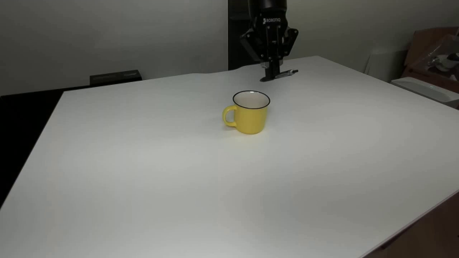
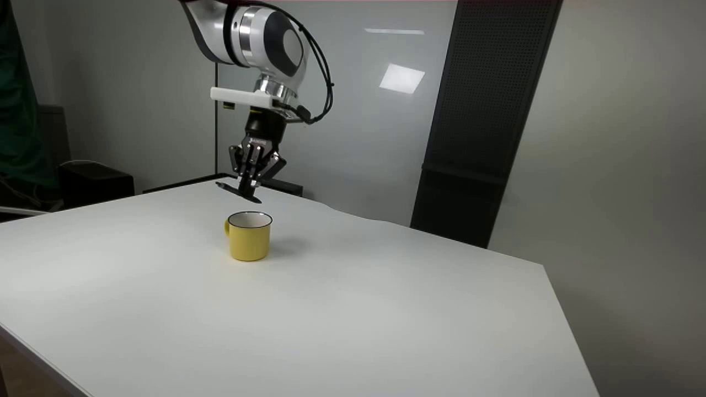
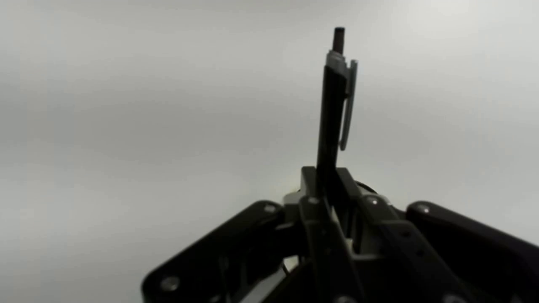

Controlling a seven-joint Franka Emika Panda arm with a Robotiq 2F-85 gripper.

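Observation:
My gripper (image 1: 272,71) is shut on a dark pen with a clip (image 3: 330,118), which sticks out on both sides of the fingers. In both exterior views the pen (image 2: 229,188) is held slanted, close to level, above the white table. Near it stands a yellow mug (image 1: 250,121) with a dark rim and white inside, upright on the table. In an exterior view the gripper (image 2: 249,186) appears just above and behind this mug (image 2: 249,243). From the wrist, the fingers hide most of the mug; only bits of its dark rim (image 3: 366,186) show.
The white table (image 1: 161,179) spreads widely around the mug. Beyond its far edge lies a low black box (image 1: 115,77). A cardboard box (image 1: 434,53) and a white tray-like object (image 1: 426,89) sit past another edge. A dark perforated panel (image 2: 485,110) stands behind the table.

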